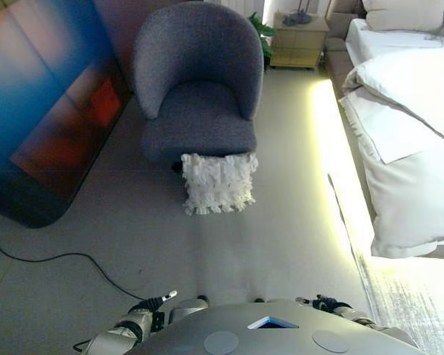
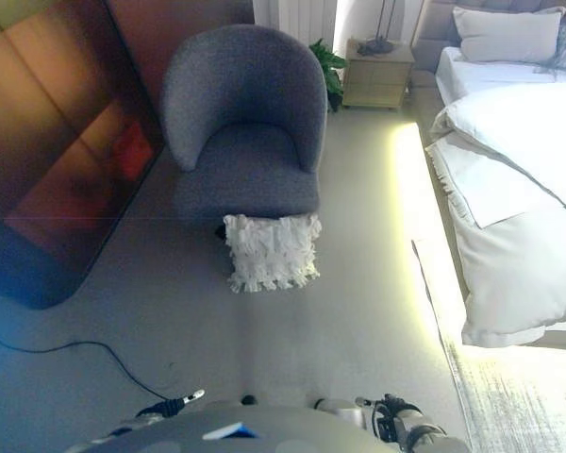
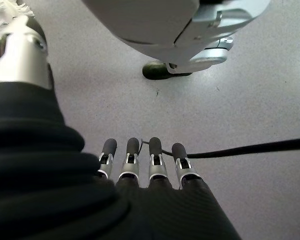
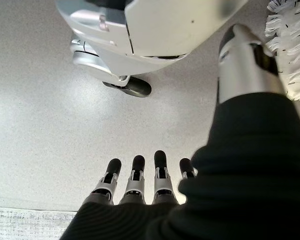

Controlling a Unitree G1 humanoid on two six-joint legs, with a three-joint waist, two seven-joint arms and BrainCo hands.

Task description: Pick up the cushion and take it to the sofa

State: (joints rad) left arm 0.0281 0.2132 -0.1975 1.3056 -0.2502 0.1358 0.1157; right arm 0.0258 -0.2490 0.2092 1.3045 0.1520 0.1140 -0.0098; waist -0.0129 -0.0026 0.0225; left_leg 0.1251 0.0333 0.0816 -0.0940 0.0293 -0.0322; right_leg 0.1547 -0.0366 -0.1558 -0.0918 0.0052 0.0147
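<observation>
I have the white ruffled square cushion [image 1: 219, 183] standing on edge on the floor, leaning against the front of the grey upholstered tub armchair [image 1: 197, 78], which I take as my landmark and as the sofa the task means. Both hands hang low and well short of the armchair: the left hand [image 3: 142, 162] shows its fingers straight and relaxed, holding nothing, and the right hand [image 4: 140, 177] is likewise released and empty. Main risk, as I judge it: the cushion is soft and its rows of frilly fabric give no firm edge, so a shallow pinch may catch only a ruffle and the body could sag or slip free on the lift. Because it leans on the armchair's front, a push from the hands could tip it flat or wedge it under the seat edge. The pale smooth floor [image 1: 266, 244] before the armchair offers little grip, so the cushion may slide instead of being trapped. To the armchair's right a white bed with heavy draped bedding [image 1: 407, 148] hangs near the walking line; to its left stands a large dark glossy rounded panel [image 1: 44, 111]; behind it are a small yellowish wooden nightstand [image 1: 299, 38] and a green leafy plant [image 1: 262, 29].
</observation>
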